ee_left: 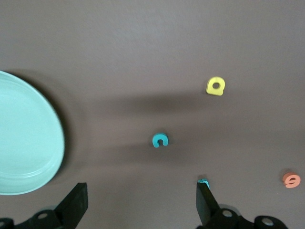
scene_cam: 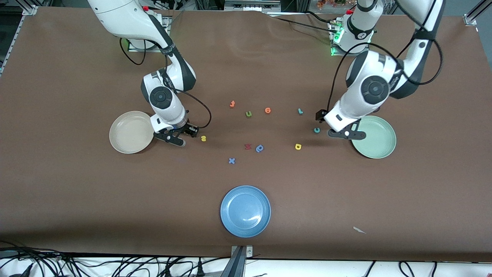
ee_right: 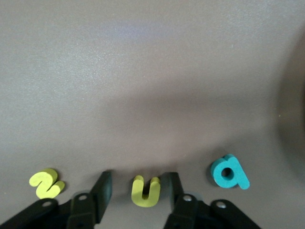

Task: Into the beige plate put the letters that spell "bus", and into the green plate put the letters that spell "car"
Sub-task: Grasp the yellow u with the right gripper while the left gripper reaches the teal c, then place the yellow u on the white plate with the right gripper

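Working the first pick for "bus", judging by both plates bare. Sits low at the bench (scene_cam: 77, 192) with the right gripper (ee_right: 138, 183), just beside the beige plate (scene_cam: 130, 132); fingers (ee_right: 102, 191) parted either side of the yellow u (ee_right: 145, 192), not yet pinching it. Leaves the yellow s (ee_right: 46, 183) and teal b (ee_right: 229, 171) lying close by. Next, probably: clench on the u, lift, carry over the beige plate, release. Moves near the teal c (ee_left: 160, 140) with the left gripper (ee_left: 140, 191), fingers spread wide and empty, beside the green plate (ee_left: 28, 138).
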